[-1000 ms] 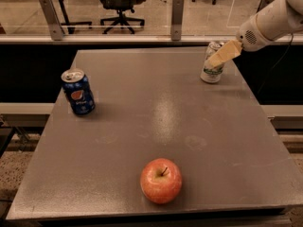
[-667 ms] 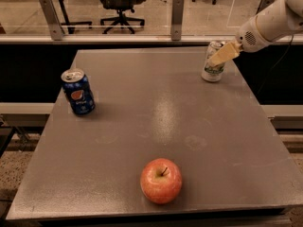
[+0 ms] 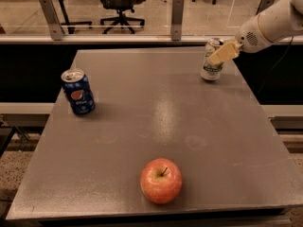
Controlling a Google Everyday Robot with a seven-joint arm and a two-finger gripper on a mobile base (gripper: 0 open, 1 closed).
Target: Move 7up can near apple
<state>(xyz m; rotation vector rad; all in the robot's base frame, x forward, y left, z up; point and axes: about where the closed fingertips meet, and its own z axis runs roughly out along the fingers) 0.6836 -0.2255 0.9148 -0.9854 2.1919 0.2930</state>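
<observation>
The 7up can, white and silver with green markings, stands at the far right of the grey table. My gripper reaches in from the right on a white arm and sits against the can's upper right side, covering part of it. The apple, red-orange with a short stem, lies near the table's front edge, about at the middle, far from the can and the gripper.
A dark blue Pepsi can stands near the table's left edge. A glass rail with metal posts runs behind the table, with office chairs beyond it. The table's right edge is close to the 7up can.
The gripper and the 7up can have stayed in almost the same spot. The apple and the Pepsi can have not moved.
</observation>
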